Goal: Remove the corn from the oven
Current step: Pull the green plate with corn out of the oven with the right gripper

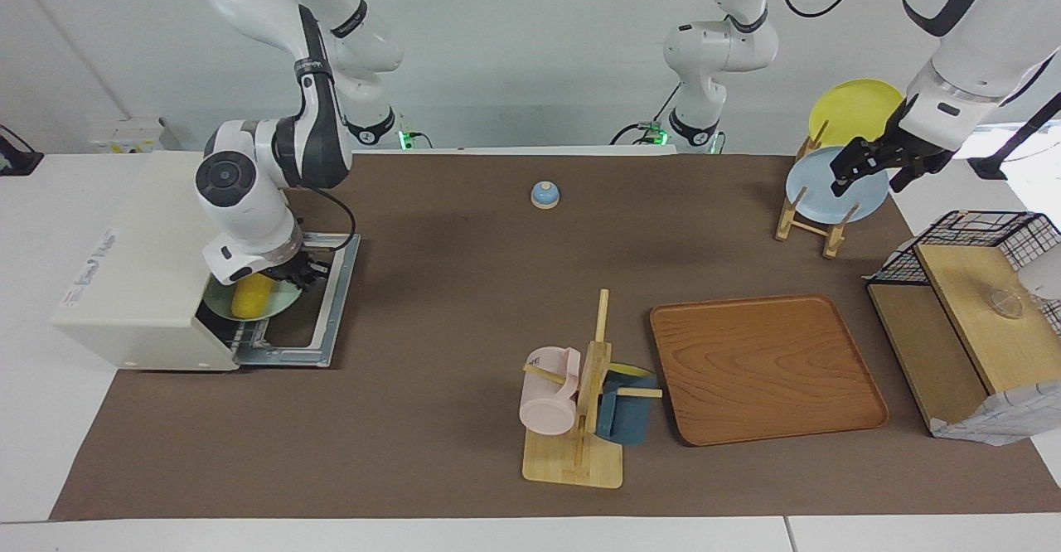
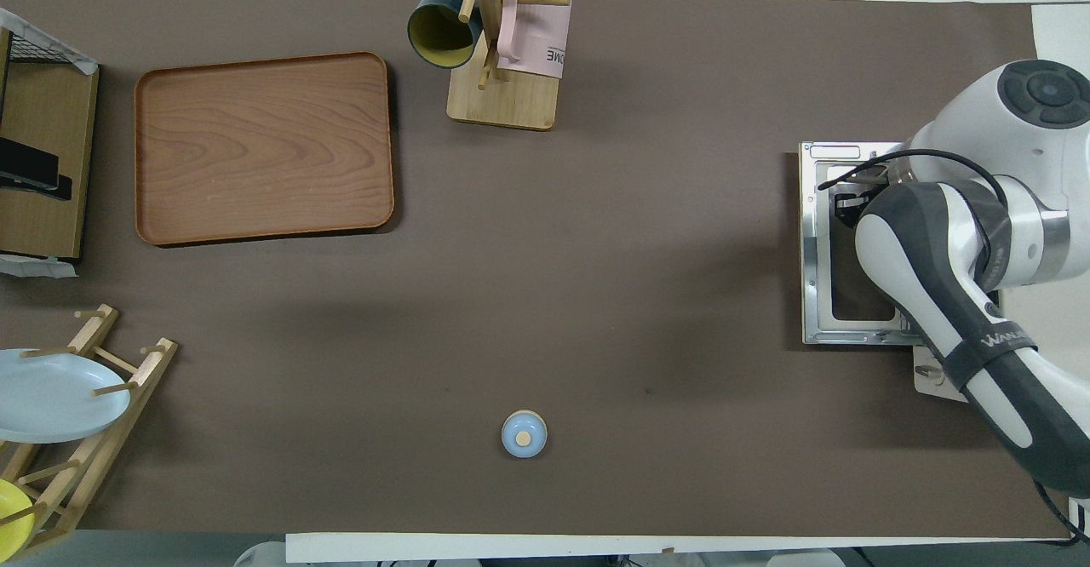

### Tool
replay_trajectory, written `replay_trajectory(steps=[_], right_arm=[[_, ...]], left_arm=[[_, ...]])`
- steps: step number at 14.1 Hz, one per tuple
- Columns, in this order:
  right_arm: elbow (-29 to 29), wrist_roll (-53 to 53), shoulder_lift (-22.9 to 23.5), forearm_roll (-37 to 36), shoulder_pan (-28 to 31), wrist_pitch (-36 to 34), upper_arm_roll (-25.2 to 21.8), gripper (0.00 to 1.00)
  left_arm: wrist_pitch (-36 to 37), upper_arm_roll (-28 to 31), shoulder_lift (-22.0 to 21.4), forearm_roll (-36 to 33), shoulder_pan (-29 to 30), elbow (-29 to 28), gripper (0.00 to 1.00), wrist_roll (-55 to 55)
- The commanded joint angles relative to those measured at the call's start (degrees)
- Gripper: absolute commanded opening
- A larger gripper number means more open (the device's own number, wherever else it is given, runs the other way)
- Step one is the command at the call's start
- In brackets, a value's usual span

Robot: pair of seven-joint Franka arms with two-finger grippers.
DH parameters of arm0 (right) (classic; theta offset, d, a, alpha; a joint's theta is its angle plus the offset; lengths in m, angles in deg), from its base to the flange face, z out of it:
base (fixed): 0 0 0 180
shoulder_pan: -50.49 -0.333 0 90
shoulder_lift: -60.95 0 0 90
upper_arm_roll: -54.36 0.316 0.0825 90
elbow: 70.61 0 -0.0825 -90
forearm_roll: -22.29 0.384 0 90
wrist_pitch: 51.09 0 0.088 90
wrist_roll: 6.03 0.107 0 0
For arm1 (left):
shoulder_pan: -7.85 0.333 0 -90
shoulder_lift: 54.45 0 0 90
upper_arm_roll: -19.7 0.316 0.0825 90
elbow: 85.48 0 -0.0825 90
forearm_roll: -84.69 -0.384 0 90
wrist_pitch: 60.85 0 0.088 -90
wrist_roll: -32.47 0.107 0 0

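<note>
The cream-white oven (image 1: pixel 133 287) stands at the right arm's end of the table with its door (image 1: pixel 327 303) dropped flat open. The yellow corn (image 1: pixel 251 297) lies on a pale green plate (image 1: pixel 217 305) at the oven's mouth. My right gripper (image 1: pixel 292 274) is low over the door and the plate, right at the corn's end nearer the robots. In the overhead view the right arm covers the oven and the corn, and only the door frame (image 2: pixel 817 252) shows. My left gripper (image 1: pixel 866 172) waits open in the air over the black wire basket.
A wooden rack (image 1: pixel 808 220) holds a blue plate (image 1: pixel 816 200) and a yellow plate (image 1: pixel 854 108). A wooden tray (image 1: pixel 763 365), a mug stand (image 1: pixel 580 419) with a pink mug and a blue mug, a small blue bell (image 1: pixel 545 194), and a black wire basket (image 1: pixel 986 233) with wooden boards are also on the table.
</note>
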Motion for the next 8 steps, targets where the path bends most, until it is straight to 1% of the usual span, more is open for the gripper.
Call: replay_trajectory(steps=[1, 2, 4, 6, 7, 8], right_arm=[[5.0, 0.1, 1.1, 0.4, -3.9, -4.6, 0.3, 0.00], [7.9, 3.4, 2.2, 0.4, -6.9, -6.1, 0.3, 0.00], [14.5, 12.9, 5.1, 1.1, -15.1, -8.3, 0.3, 0.00], [28.0, 25.6, 14.3, 1.2, -25.0, -12.8, 0.3, 0.00], [34.0, 30.2, 19.0, 0.9, -28.7, -14.4, 0.3, 0.00], [39.4, 33.9, 23.0, 0.9, -31.9, -14.2, 0.4, 0.00]], left_arm=[[-1.2, -0.2, -1.4, 0.3, 0.3, -1.8, 1.00, 0.1], [-1.2, -0.2, -1.4, 0.3, 0.3, -1.8, 1.00, 0.1], [-1.2, -0.2, -1.4, 0.3, 0.3, -1.8, 1.00, 0.1], [-1.2, -0.2, -1.4, 0.3, 0.3, -1.8, 1.00, 0.1], [-1.2, -0.2, -1.4, 0.3, 0.3, -1.8, 1.00, 0.1], [-1.1, -0.2, -1.4, 0.3, 0.3, -1.8, 1.00, 0.1]])
